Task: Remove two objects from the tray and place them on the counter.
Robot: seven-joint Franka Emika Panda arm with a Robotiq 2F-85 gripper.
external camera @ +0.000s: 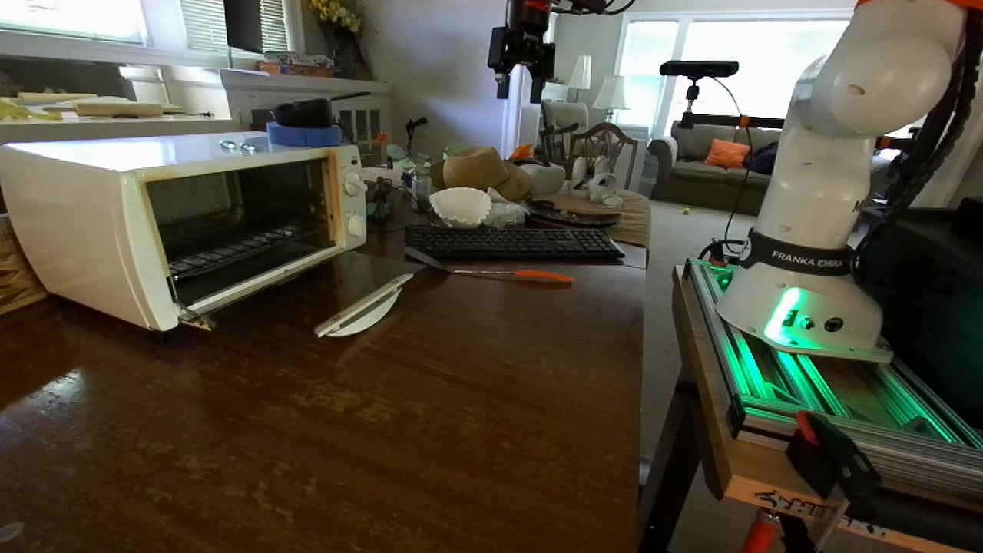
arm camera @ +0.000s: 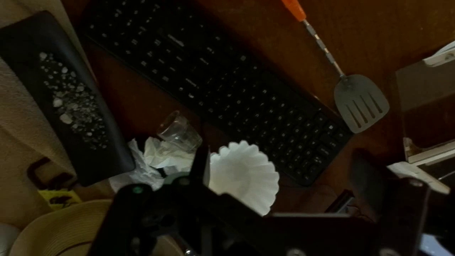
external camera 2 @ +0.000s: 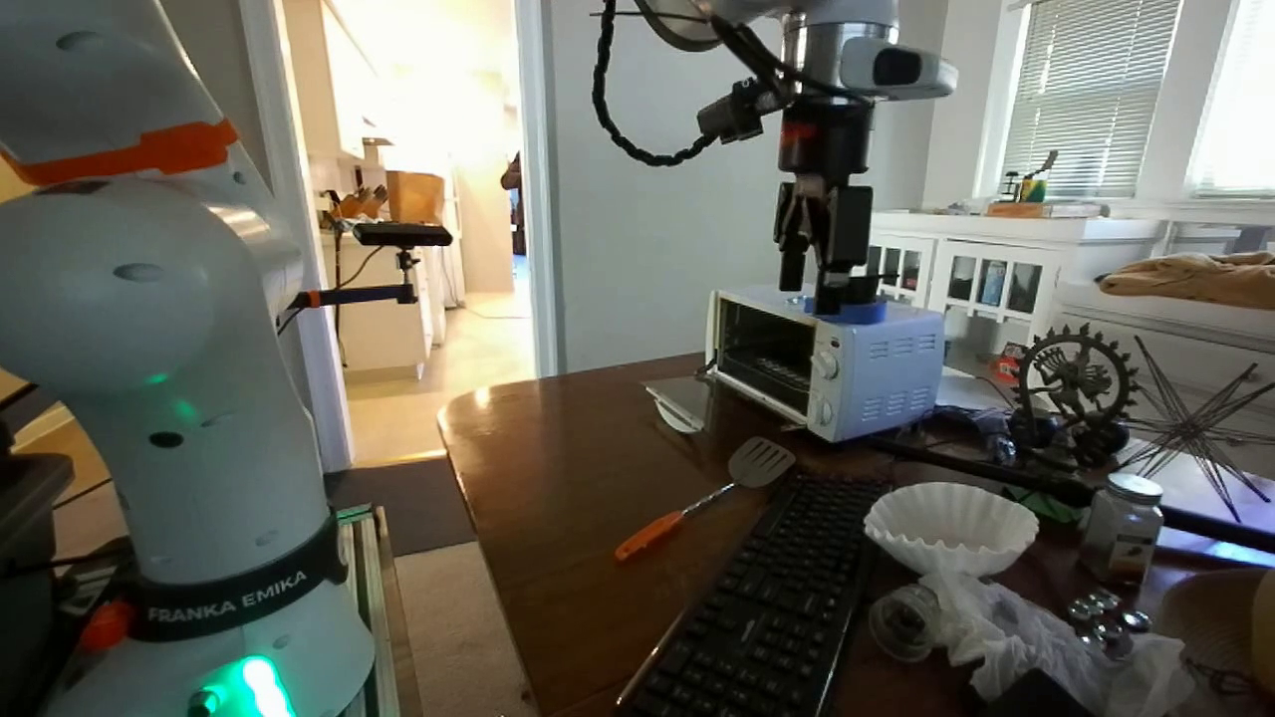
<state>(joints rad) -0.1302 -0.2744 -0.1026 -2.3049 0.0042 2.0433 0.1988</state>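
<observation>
A black keyboard [external camera: 514, 243] lies on a glossy dark-brown wooden counter [external camera: 345, 430]. Well above the keyboard's level hangs a black gripper [external camera: 519, 89], pointing down; its two fingers [external camera: 537, 81] stand wide apart, with a gap between them. In the wrist view the keyboard slants across, lower than those fingers. The tray [arm camera: 94, 163], dark and low-rimmed, lies off one long side of the keyboard, toward one end, with a strip of the counter between; pale bits [arm camera: 65, 118] of many sizes are scattered over it. On the same side, nearer the keyboard's other end, sits a white fluted liner [external camera 2: 951, 528], with a clear cup [arm camera: 183, 135] and crumpled pale wrapping [arm camera: 167, 154] between it and the tray. Along the keyboard's opposite long side lies a slotted metal spatula [arm camera: 360, 96] with an orange handle, its blade just beside the keyboard's corner; whether the two touch is hard to tell. Beyond that corner stands a white toaster oven [external camera 2: 882, 383], its glass door [arm camera: 423, 89] lowered over the counter.
</observation>
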